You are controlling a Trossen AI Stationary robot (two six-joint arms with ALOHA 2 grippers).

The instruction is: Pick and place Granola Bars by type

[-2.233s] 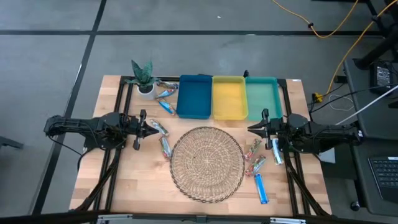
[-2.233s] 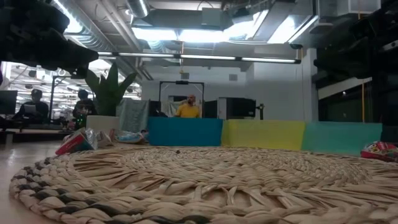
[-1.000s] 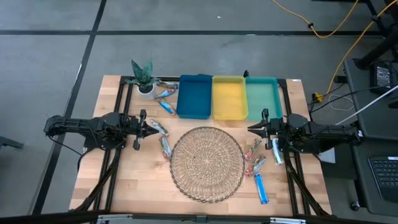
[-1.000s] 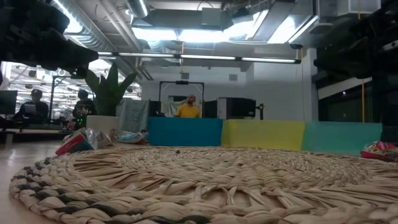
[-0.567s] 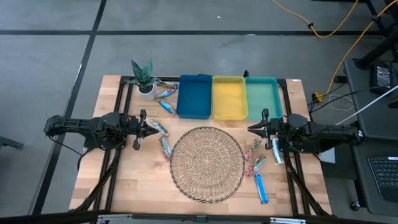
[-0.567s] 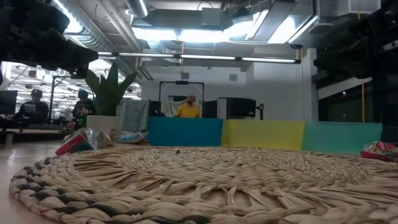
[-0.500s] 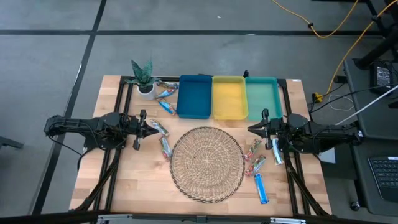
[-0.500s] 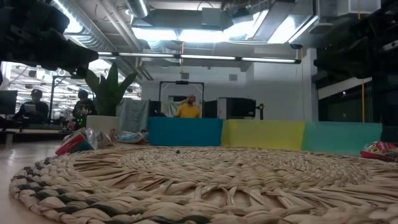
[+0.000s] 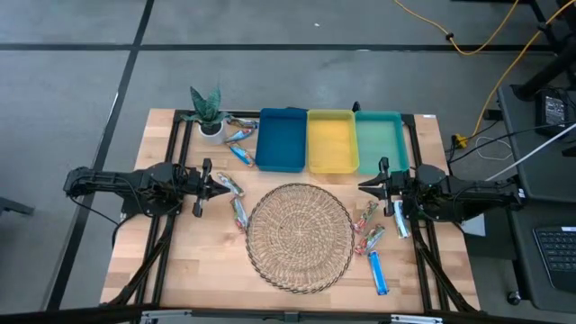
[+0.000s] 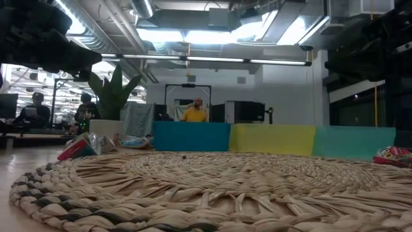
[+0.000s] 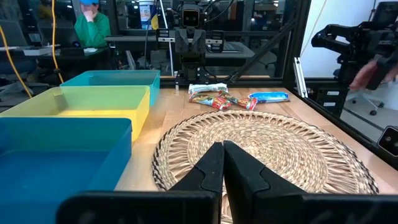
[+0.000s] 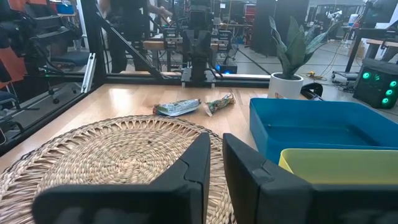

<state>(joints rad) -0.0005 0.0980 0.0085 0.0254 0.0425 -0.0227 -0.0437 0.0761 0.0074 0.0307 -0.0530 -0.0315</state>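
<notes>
Both arms are idling at table edges: left gripper (image 9: 214,186) pressed together and right gripper (image 9: 371,187) slightly open, empty; bars (image 9: 368,238) are lying unsorted.

A grey floor (image 9: 270,63) crossed by dark lines is seen around the wooden table (image 9: 198,261), with ceiling lights (image 10: 212,35) and seated people (image 10: 195,113) behind it.

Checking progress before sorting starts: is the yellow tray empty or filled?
Empty. The yellow tray shows only bare floor from above, and no bars lie inside.
</notes>
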